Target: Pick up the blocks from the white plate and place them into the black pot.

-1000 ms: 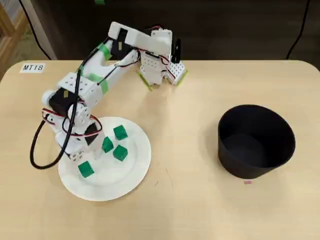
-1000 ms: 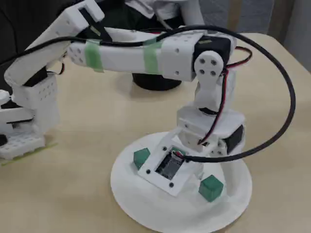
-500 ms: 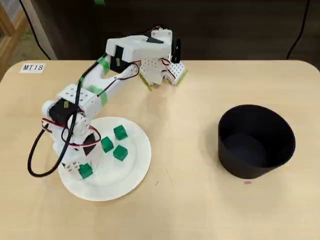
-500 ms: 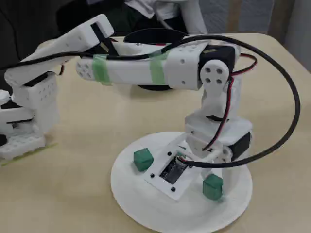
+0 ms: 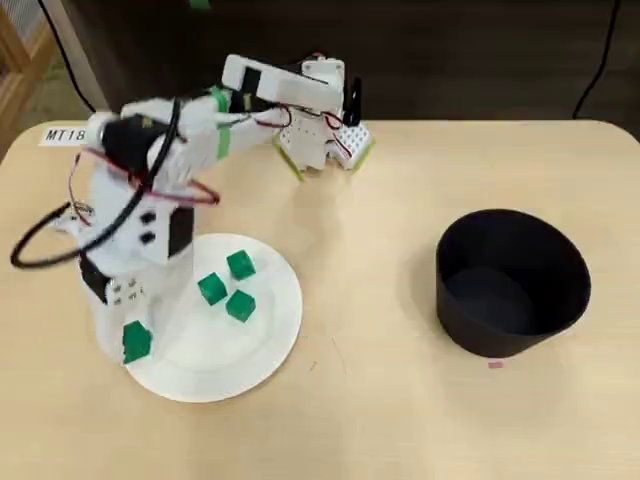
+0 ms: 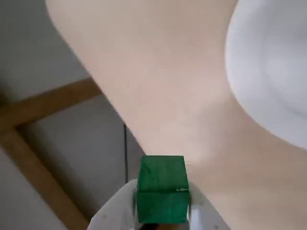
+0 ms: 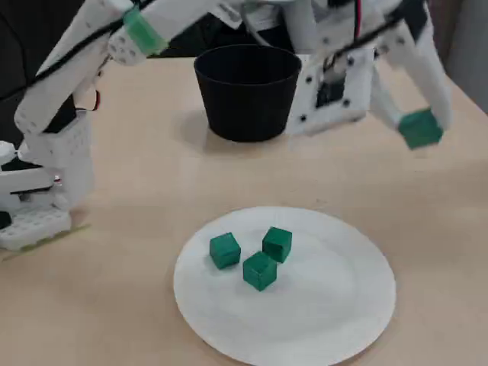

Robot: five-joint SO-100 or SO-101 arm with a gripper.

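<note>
My gripper (image 5: 135, 343) is shut on one green block (image 5: 136, 340) and holds it in the air at the plate's left edge in the overhead view. In the fixed view the held block (image 7: 420, 128) hangs right of the black pot (image 7: 248, 91), above the table. The wrist view shows the block (image 6: 162, 188) between my white fingers (image 6: 120, 211). Three more green blocks (image 5: 228, 288) lie close together on the white plate (image 5: 255, 360); they also show in the fixed view (image 7: 259, 255). The black pot (image 5: 510, 285) stands upright at the right in the overhead view.
The arm's base (image 5: 322, 140) stands at the table's far edge, with loose black and red cables (image 5: 60, 235) hanging to the left. A white label (image 5: 65, 133) lies at the far left corner. The wrist view shows the table edge and the floor (image 6: 57, 143) beyond it.
</note>
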